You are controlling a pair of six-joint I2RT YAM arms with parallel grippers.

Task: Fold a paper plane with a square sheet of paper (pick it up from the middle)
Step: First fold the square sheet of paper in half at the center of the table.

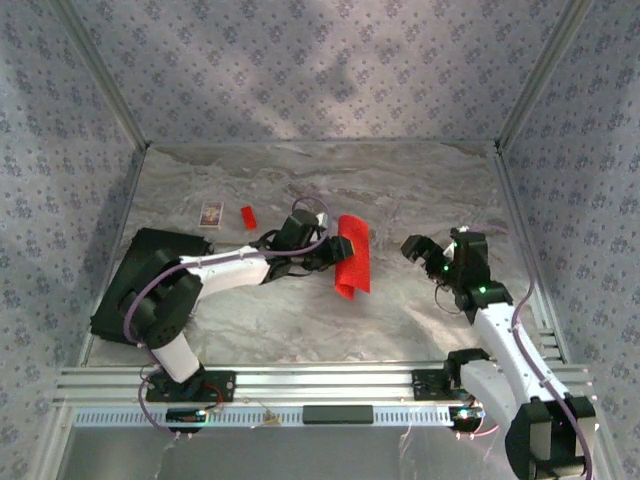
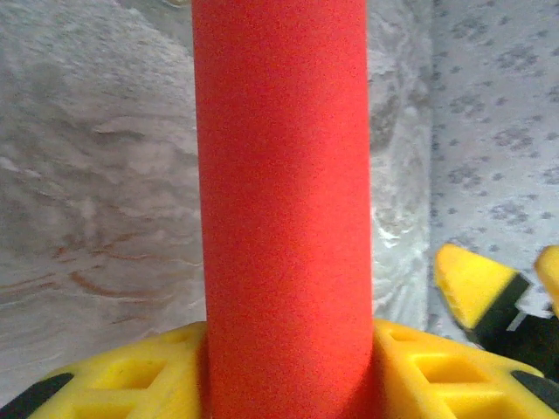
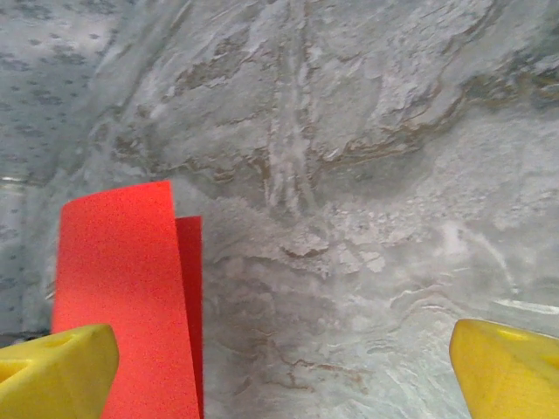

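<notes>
Mid-fold, no plane yet. Left gripper (image 2: 285, 377) is clamped across the square sheet of paper (image 1: 352, 256), which is doubled into a narrow band mid-worktop and possibly lifted off it (top view is coarse). Right gripper (image 1: 422, 256) is released, jaws wide, near its right side. Next move, I'd say: right pinches the free edge and creases.

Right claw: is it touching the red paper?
No, the top view shows the right claw open and well apart from the red paper.
</notes>
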